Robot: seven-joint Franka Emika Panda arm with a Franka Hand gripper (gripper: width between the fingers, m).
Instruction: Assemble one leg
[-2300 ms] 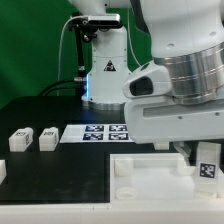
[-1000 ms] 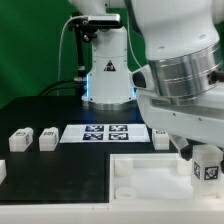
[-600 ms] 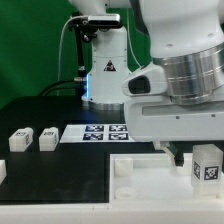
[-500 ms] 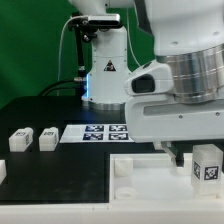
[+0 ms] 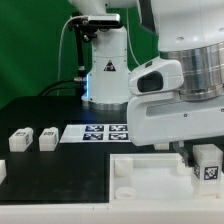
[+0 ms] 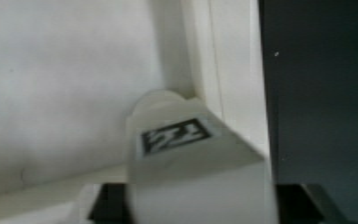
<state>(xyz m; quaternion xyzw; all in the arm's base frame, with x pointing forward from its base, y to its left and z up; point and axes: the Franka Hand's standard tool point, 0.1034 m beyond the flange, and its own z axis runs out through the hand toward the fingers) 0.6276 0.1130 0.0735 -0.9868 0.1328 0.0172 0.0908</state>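
Observation:
My gripper [image 5: 198, 157] is shut on a leg [image 5: 207, 165], a small white post with a black-and-white tag. It holds the leg upright at the exterior view's right end of the large white tray [image 5: 150, 170]. In the wrist view the leg [image 6: 194, 150] fills the gap between my two dark fingers [image 6: 108, 205], and its far end lies against the tray's raised wall [image 6: 220, 60]. I cannot tell whether the leg's end sits in a corner hole. Two more legs [image 5: 20, 139] [image 5: 47, 138] lie at the exterior view's left.
The marker board [image 5: 100, 132] lies behind the tray. Another white part [image 5: 2, 172] shows at the exterior view's left edge. The robot base [image 5: 105, 75] stands at the back. The black table [image 6: 327, 80] runs beside the tray wall.
The wrist has turned back and forth a little while opening off the leg and closing on it again. The leg has stayed at the tray's right end.

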